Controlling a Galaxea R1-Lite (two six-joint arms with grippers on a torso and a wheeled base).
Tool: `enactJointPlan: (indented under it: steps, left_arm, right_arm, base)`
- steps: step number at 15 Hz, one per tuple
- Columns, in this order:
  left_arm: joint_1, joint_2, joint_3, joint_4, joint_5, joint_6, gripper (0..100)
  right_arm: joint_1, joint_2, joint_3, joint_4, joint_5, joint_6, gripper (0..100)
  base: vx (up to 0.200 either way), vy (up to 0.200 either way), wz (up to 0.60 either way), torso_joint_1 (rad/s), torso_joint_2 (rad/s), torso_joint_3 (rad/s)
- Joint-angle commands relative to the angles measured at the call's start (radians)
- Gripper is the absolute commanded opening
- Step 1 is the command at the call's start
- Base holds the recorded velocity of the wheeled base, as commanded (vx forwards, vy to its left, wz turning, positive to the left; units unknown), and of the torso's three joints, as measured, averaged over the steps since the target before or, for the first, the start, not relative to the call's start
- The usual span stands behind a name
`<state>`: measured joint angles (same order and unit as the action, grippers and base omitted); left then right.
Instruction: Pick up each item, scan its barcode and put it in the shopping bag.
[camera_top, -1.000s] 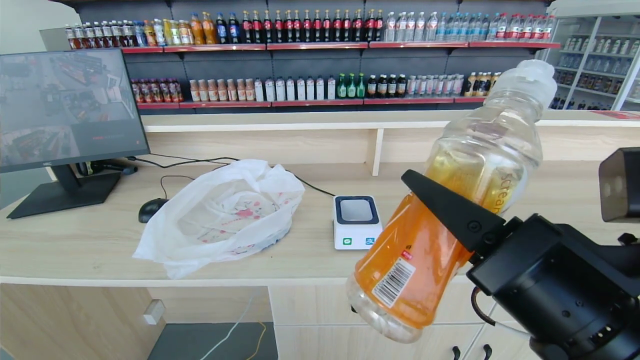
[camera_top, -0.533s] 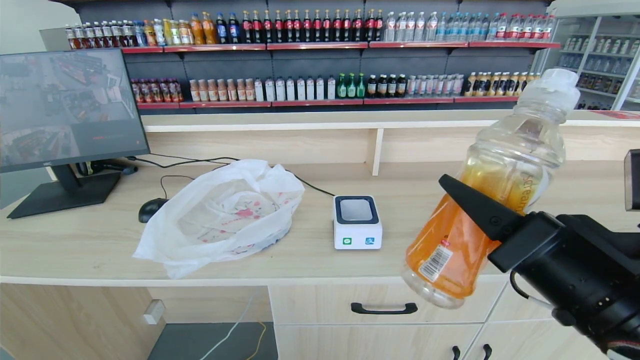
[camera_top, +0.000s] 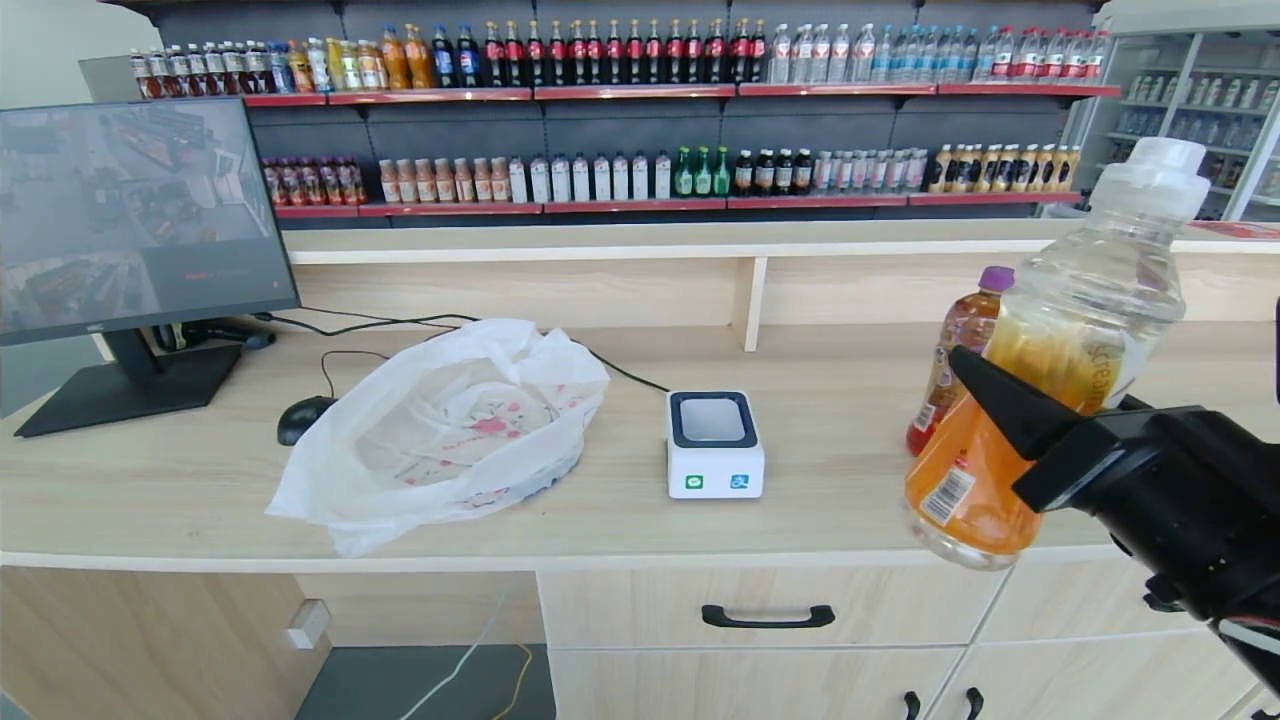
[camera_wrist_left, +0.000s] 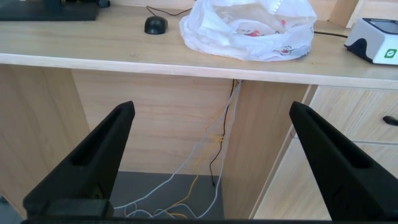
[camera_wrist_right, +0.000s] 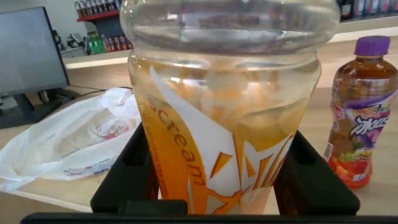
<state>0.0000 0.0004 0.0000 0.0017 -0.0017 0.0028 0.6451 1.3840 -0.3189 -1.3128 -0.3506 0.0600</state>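
My right gripper (camera_top: 1040, 425) is shut on an orange drink bottle (camera_top: 1050, 360) with a white cap, held tilted in the air over the counter's front right edge; its barcode label faces down and left. The right wrist view has the same orange drink bottle (camera_wrist_right: 227, 124) clamped between the black fingers (camera_wrist_right: 124, 168). The white scanner (camera_top: 714, 444) sits mid-counter, left of the bottle. A white shopping bag (camera_top: 450, 425) lies slumped left of the scanner. A purple-capped bottle (camera_top: 955, 350) stands behind the held one. My left gripper (camera_wrist_left: 211, 162) hangs open below the counter edge, with nothing between its fingers.
A monitor (camera_top: 130, 215) stands at the far left, with a mouse (camera_top: 300, 418) and cables beside the bag. Behind the counter (camera_top: 820, 400) runs a raised ledge (camera_top: 600, 240), with drink shelves beyond. Drawers with a black handle (camera_top: 767, 617) are below the counter's front.
My right gripper has carried the orange bottle to the right and away from the camera, more upright. The purple-capped bottle behind it has come into view.
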Motion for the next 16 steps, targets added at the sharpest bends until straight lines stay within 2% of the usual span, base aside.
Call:
enactJointPlan:
  steps: [1,4,8,10,16]
  left_arm:
    - [0.0,0.0,0.0,0.0,0.0,0.0,100]
    - [0.0,0.0,0.0,0.0,0.0,0.0,100]
    - [0.0,0.0,0.0,0.0,0.0,0.0,100]
    - [0.0,0.0,0.0,0.0,0.0,0.0,100]
    - [0.0,0.0,0.0,0.0,0.0,0.0,100]
  right_arm:
    - [-0.009,0.0,0.024,-0.003,-0.014,-0.035,0]
    - [-0.009,0.0,-0.006,-0.002,-0.059,-0.086,0]
    - [0.015,-0.016,-0.034,0.001,-0.105,-0.22,0]
    - [0.013,-0.037,-0.022,0.003,-0.137,-0.218,0]
    - [0.004,-0.048,0.006,0.004,-0.146,-0.21,0]
  base:
    - [0.0,0.0,0.0,0.0,0.0,0.0]
    - [0.0,0.0,0.0,0.0,0.0,0.0]
    - [0.0,0.0,0.0,0.0,0.0,0.0]
    - [0.0,0.0,0.0,0.0,0.0,0.0]
    - [0.0,0.0,0.0,0.0,0.0,0.0]
